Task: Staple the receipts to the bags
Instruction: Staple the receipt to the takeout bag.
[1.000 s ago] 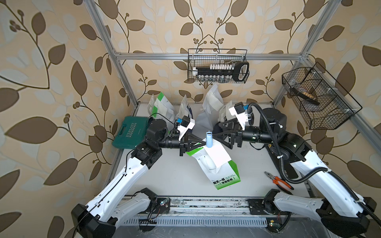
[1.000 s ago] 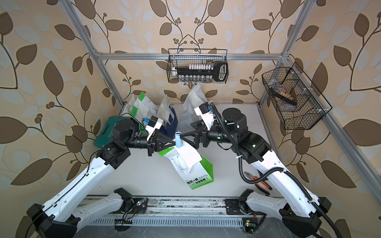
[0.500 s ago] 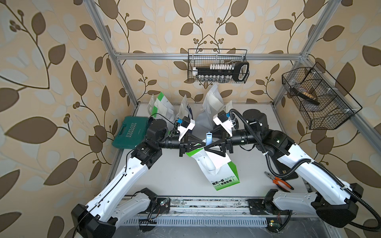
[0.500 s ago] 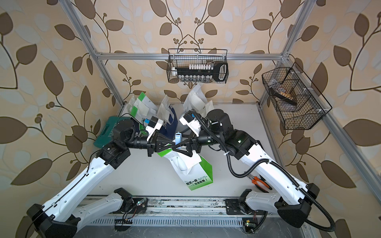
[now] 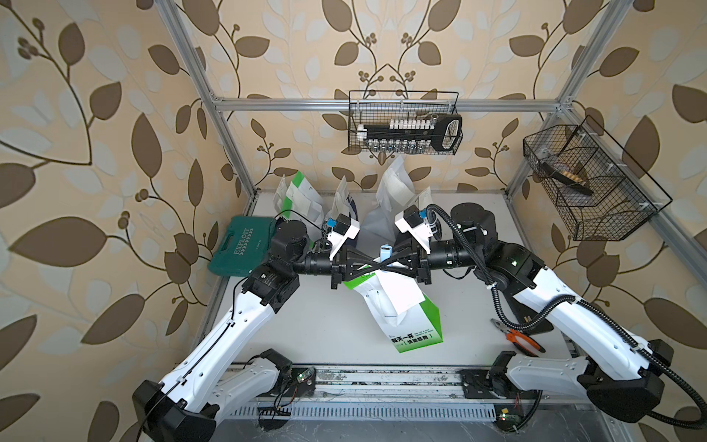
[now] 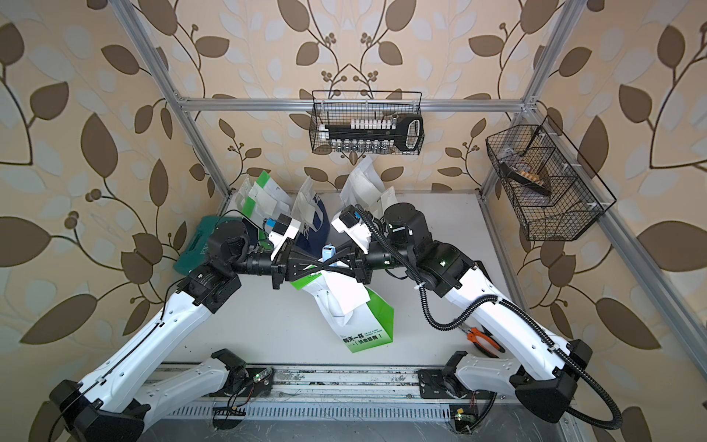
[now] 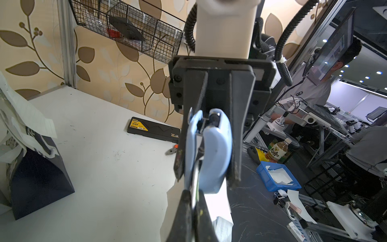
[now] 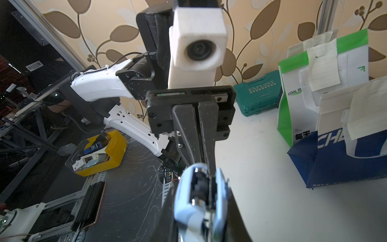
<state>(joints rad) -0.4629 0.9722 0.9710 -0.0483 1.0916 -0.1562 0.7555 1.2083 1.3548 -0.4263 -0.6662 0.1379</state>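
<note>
Right gripper squeezes the stapler; my left gripper pinches the bag at its top edge. Bag and receipt look light, floppy: hold near the stapler.

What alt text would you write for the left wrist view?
The right tool clamps a blue stapler from both sides, while the left tool pinches a bag's top edge. Behind lie a white table, a navy bag bearing a receipt, and a black case.

Leaf-patterned wallpaper, aluminium frame, white tabletop
</note>
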